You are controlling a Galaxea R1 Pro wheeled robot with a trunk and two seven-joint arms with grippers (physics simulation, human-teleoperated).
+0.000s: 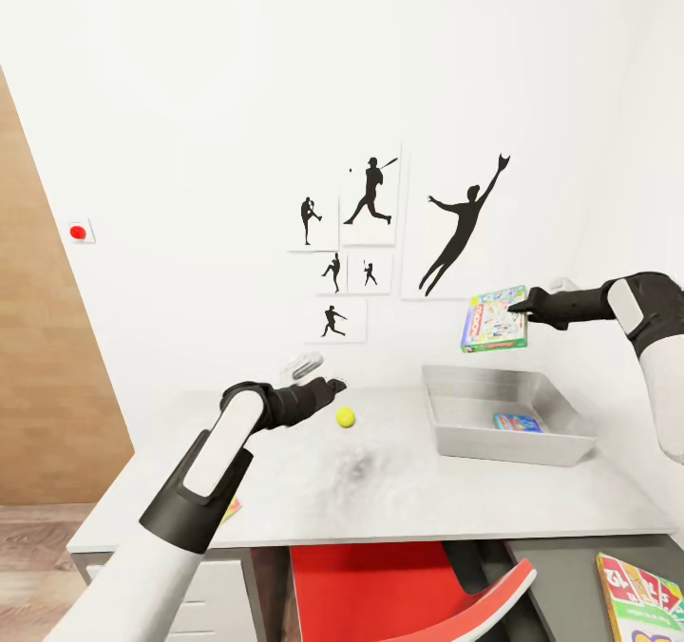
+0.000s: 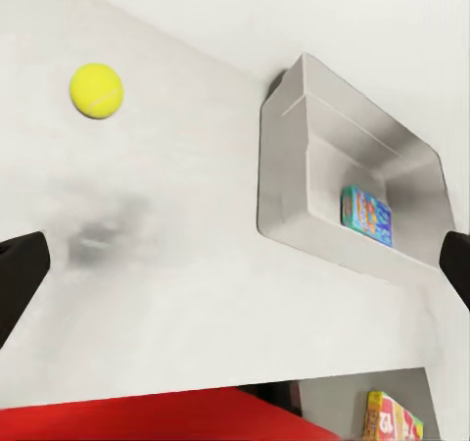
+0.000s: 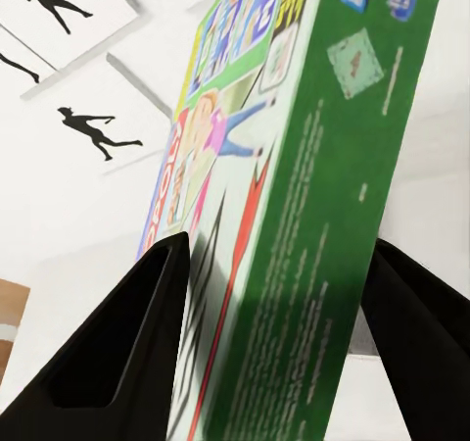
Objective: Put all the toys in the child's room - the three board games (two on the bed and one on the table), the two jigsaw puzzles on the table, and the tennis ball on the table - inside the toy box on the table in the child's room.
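Head view — green game box point(image 1: 494, 320) gripped.

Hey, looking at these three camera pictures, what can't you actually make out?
- Left gripper: head view, its own wrist hides the fingers.
- Small blue game box in the shallow grey toy box: print too small to read.
- Colourful long game box: cut off by the head view's corner.
- Green game box in the right gripper: its cover is too steeply angled in the right wrist view.
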